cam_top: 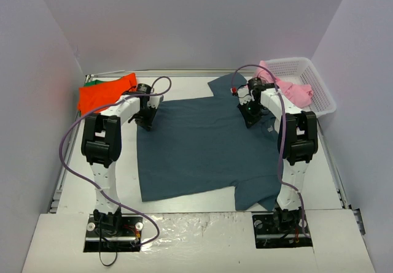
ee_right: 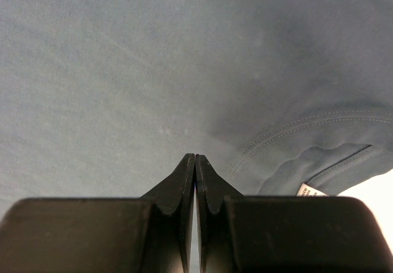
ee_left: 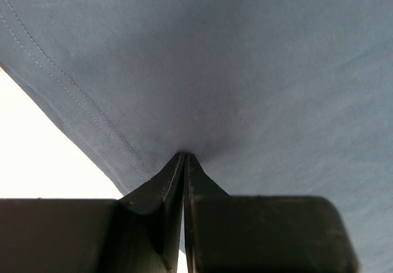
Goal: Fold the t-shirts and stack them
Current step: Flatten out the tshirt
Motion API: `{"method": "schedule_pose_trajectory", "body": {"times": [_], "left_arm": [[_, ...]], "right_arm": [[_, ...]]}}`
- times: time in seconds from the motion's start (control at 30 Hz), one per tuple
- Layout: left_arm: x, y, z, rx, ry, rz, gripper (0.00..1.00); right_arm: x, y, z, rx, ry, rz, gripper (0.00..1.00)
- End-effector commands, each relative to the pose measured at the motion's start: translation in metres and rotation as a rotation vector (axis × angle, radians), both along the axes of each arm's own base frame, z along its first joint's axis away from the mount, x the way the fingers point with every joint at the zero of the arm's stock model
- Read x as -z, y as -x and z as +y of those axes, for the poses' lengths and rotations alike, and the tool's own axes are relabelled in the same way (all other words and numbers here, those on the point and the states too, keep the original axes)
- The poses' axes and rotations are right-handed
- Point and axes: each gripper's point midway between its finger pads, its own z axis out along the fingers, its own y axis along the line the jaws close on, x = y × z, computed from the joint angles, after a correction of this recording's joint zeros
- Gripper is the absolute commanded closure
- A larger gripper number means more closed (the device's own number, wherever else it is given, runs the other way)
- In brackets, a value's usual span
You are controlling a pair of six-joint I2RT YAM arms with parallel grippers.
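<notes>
A dark slate-blue t-shirt (cam_top: 202,147) lies spread flat across the middle of the table, collar to the right. My left gripper (cam_top: 146,119) is at its far left corner by the hem, shut, its tips (ee_left: 185,155) pinching cloth that puckers towards them (ee_left: 245,70). My right gripper (cam_top: 250,117) is at the far shoulder near the collar, shut with its tips (ee_right: 195,156) in the cloth (ee_right: 123,70). The collar seam and label (ee_right: 312,191) lie just right of it. An orange-red t-shirt (cam_top: 104,95) sits bunched at the far left over a green one (cam_top: 92,83). A pink t-shirt (cam_top: 290,89) hangs out of the basket.
A white lattice basket (cam_top: 324,101) stands at the far right corner. Grey walls close in the left, back and right sides. Bare white table (ee_left: 43,150) shows beside the shirt's hem. Purple cables loop over both arms.
</notes>
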Motion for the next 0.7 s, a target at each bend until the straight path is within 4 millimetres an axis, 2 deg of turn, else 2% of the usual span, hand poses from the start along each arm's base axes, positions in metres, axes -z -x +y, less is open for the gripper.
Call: {"method": "schedule_pose_trajectory", "body": {"times": [0.0,0.27,0.5,0.67], "left_arm": [[0.000,-0.001,0.006,-0.040,-0.030,0.029,0.98],[0.015,-0.011,0.007,-0.049,-0.051,0.051,0.98],[0.017,-0.026,0.009,-0.063,-0.076,0.035,0.98],[0.017,-0.035,0.010,-0.071,-0.078,0.027,0.98]], "right_arm": [[-0.002,0.006,0.001,0.003,0.025,0.007,1.00],[0.014,0.009,-0.002,0.004,0.050,0.033,1.00],[0.029,0.009,-0.009,0.010,0.085,0.059,1.00],[0.039,0.002,-0.008,0.016,0.092,0.070,1.00]]}}
